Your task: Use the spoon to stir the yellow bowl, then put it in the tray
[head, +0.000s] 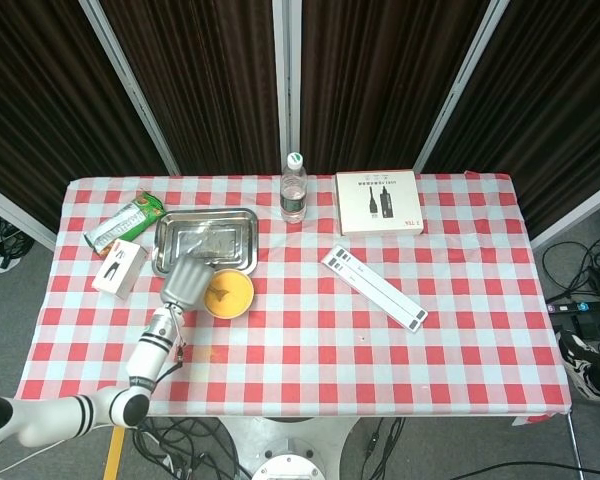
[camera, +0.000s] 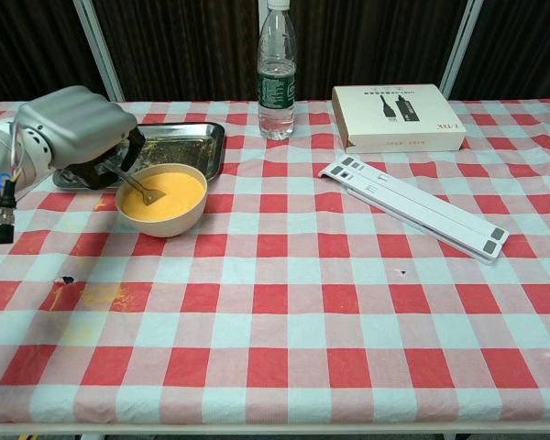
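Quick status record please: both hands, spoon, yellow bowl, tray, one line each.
left hand: holds the spoon, beside the bowl's left rim
right hand: not in view
spoon: tip dipped in the yellow mixture, handle slanting up to the hand
yellow bowl: upright on the cloth, just in front of the tray
tray: metal, smeared with residue, nothing lying in it
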